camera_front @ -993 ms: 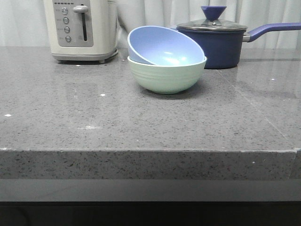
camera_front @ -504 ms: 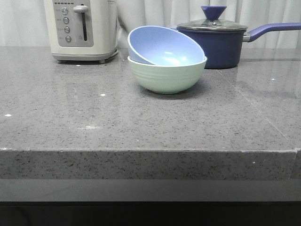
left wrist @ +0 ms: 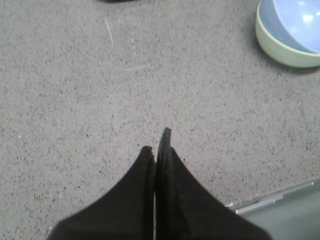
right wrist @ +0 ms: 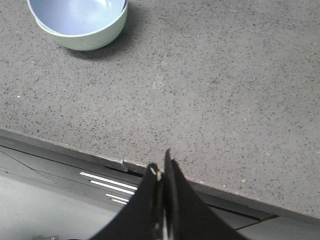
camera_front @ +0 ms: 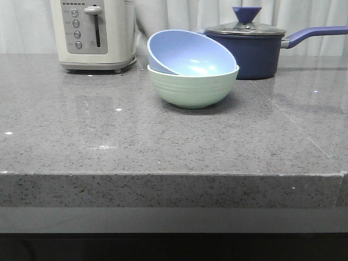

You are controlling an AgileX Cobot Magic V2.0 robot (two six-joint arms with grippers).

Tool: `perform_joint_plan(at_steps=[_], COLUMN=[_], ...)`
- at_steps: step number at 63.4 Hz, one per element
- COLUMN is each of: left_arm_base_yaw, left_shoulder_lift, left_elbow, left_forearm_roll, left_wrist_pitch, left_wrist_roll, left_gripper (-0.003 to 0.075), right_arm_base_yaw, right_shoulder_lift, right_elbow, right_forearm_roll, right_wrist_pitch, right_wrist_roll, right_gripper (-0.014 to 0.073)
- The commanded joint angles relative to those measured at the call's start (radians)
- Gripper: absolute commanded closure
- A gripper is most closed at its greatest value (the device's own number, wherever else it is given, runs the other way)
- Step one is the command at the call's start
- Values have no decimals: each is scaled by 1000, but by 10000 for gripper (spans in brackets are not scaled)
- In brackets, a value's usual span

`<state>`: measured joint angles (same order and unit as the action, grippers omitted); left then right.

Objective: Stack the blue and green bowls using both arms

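The blue bowl (camera_front: 187, 53) sits tilted inside the green bowl (camera_front: 191, 88) at the back middle of the grey counter. Both show in the left wrist view, blue bowl (left wrist: 300, 22) in green bowl (left wrist: 277, 45), and in the right wrist view, blue bowl (right wrist: 75, 12) in green bowl (right wrist: 95, 37). My left gripper (left wrist: 156, 142) is shut and empty over bare counter, well away from the bowls. My right gripper (right wrist: 161, 162) is shut and empty above the counter's front edge. Neither arm shows in the front view.
A cream toaster (camera_front: 93, 33) stands at the back left. A dark navy lidded saucepan (camera_front: 255, 46) stands right behind the bowls, its handle pointing right. The counter's front edge (camera_front: 174, 175) runs across the front view.
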<state>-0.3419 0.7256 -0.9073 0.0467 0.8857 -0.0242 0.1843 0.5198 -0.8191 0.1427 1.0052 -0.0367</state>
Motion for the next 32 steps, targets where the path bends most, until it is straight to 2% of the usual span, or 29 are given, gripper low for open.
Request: perform_joint_plan(at_steps=[1,18,25,32], left_arm_base_yaw=[37,190,230,264], left_shoulder_lift=[-86,-404,-533,-648], left_elbow=[32,421,583,707], left_forearm_roll=[2,-71,-106,-144], left_wrist_pitch=[-146,-594,-682,-714], left_wrist_roll=[-5,30,30,30], left_gripper=[740,740,740,740], right_arm_base_yaw=[-4,-4,-4,-4], right_shoulder_lift=[4,4,4,4], right_elbow=[-21,-21,-21,-21], right_forearm_roll=[-7,-7,-7,-7], right_wrist_pitch=[-68,-68,-68,-68], right_wrist_roll=[1,1,1,1], right_gripper=[657,657,657,657])
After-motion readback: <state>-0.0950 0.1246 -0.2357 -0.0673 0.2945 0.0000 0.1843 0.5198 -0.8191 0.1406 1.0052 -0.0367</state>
